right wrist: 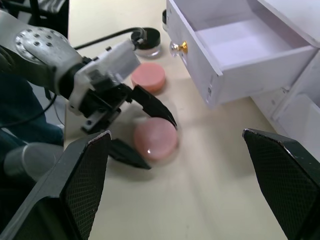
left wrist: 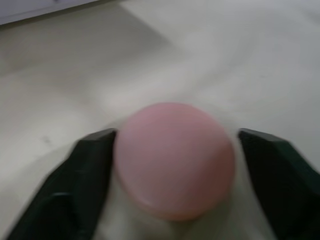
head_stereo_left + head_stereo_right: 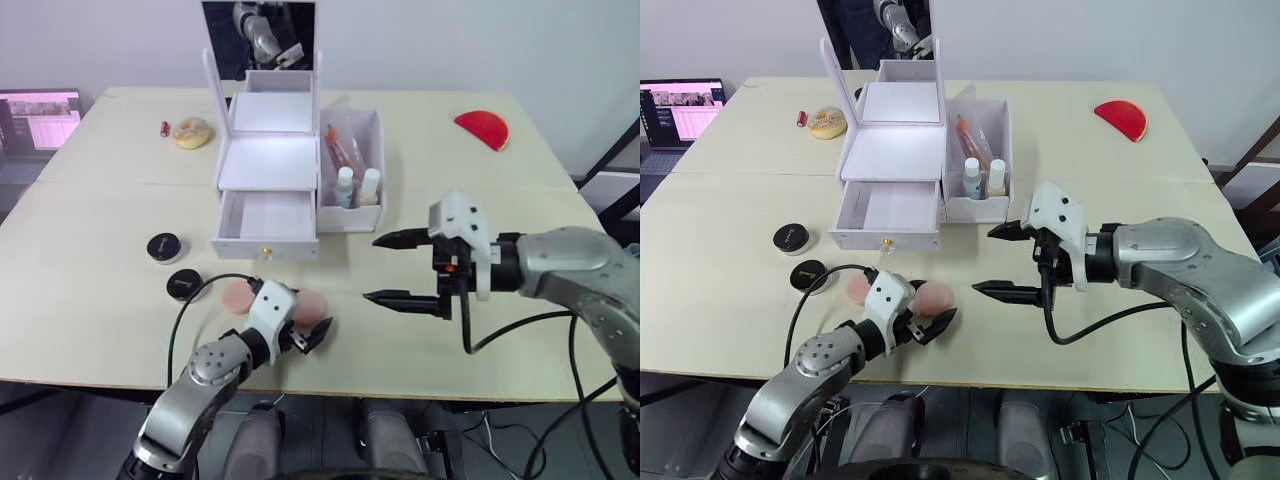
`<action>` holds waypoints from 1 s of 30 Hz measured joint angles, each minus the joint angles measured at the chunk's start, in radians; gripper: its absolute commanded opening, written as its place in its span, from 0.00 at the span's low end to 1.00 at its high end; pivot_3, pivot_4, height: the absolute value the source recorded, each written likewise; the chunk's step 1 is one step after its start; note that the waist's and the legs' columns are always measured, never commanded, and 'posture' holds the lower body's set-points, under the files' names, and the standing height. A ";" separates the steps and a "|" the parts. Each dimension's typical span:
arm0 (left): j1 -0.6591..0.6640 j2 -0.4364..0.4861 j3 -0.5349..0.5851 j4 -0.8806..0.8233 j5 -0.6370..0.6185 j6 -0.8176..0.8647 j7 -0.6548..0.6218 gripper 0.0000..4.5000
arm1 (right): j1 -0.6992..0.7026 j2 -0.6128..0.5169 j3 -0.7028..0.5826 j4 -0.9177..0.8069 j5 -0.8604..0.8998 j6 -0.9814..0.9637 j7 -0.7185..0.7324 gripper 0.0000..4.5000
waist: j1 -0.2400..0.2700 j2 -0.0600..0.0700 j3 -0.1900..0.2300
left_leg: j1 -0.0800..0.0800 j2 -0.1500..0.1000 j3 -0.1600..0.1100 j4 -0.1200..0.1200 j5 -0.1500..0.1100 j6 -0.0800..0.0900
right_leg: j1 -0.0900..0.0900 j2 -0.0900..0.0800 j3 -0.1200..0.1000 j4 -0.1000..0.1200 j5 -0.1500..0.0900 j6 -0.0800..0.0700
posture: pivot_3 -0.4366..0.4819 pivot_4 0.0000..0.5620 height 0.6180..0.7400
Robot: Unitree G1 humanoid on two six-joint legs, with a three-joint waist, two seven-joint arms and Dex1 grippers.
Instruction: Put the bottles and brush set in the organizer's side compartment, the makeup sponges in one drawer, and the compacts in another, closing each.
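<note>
Sponge point(image 1: 155, 139) lies on the worktop point(image 3: 520, 330) between my left claw's point(image 1: 145, 134) spread fingers, ungripped; my right claw point(image 3: 385, 268) hangs wide open, empty.

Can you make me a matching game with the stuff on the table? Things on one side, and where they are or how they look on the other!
Things:
1. pink sponge
2. two small bottles
3. bottom drawer
4. red half-circle

Places or states:
A. pulled open, nothing in it
B. far corner of the table on the robot's right
C. between the fingers of the left gripper
D. standing in the organizer's side compartment

Pairs: 1-C, 2-D, 3-A, 4-B
</note>
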 measured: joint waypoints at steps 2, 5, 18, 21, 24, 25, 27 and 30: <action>0.001 -0.001 0.002 0.000 0.000 -0.002 -0.005 0.59 | 0.000 0.018 -0.011 0.001 0.000 -0.006 -0.007 1.00 | 0.000 0.000 0.000 | 0.000 0.000 0.000 0.000 0.000 0.000 | 0.000 0.000 0.000 0.000 0.000 0.000 | 0.48 0.27 1.00; 0.001 -0.002 0.010 0.001 0.000 -0.003 -0.014 0.59 | 0.001 0.038 -0.012 0.001 -0.003 -0.028 -0.010 1.00 | 0.000 0.000 0.000 | 0.000 0.000 0.000 0.000 0.000 0.000 | 0.000 0.000 0.000 0.000 0.000 0.000 | 0.48 0.27 1.00; 0.099 0.197 0.317 -0.161 -0.251 0.008 -0.231 0.59 | 0.008 0.069 -0.011 0.024 -0.021 -0.063 -0.015 1.00 | -0.005 0.000 0.001 | -0.001 0.000 0.000 -0.001 0.000 0.000 | -0.003 0.000 0.000 0.001 0.000 0.001 | 0.48 0.27 1.00; 0.113 0.307 0.475 -0.224 -0.401 0.042 -0.324 0.59 | 0.008 0.080 -0.008 0.034 -0.031 -0.085 -0.007 1.00 | -0.004 0.000 0.001 | -0.001 0.000 0.000 -0.001 0.000 0.000 | -0.002 0.000 0.000 0.000 0.000 0.000 | 0.48 0.27 1.00; 0.137 0.406 0.599 -0.230 -0.539 0.097 -0.404 0.59 | 0.008 0.091 -0.005 0.054 -0.048 -0.103 -0.003 1.00 | -0.004 0.000 0.002 | -0.001 0.000 0.000 -0.001 0.000 0.000 | -0.003 0.000 0.000 0.000 0.000 0.000 | 0.48 0.27 1.00; 0.137 0.439 0.642 -0.228 -0.589 0.117 -0.427 0.59 | 0.008 0.093 -0.003 0.060 -0.054 -0.110 -0.002 1.00 | -0.004 0.000 0.002 | -0.001 0.000 0.000 -0.001 0.000 0.000 | -0.003 0.000 -0.001 0.000 0.000 0.000 | 0.48 0.27 1.00; 0.133 0.536 0.742 -0.211 -0.686 0.160 -0.497 0.59 | 0.010 0.101 0.001 0.063 -0.065 -0.125 0.007 1.00 | -0.005 0.000 0.003 | -0.001 0.000 -0.001 -0.001 0.000 0.000 | -0.003 0.000 -0.001 0.001 0.000 0.000 | 0.48 0.27 1.00; 0.026 0.604 0.805 -0.122 -0.738 0.177 -0.531 0.59 | 0.024 0.108 0.006 0.074 -0.090 -0.147 0.012 1.00 | -0.001 0.001 0.003 | -0.001 0.000 -0.001 0.000 0.000 0.000 | -0.002 0.000 -0.001 0.001 -0.001 0.001 | 0.48 0.27 1.00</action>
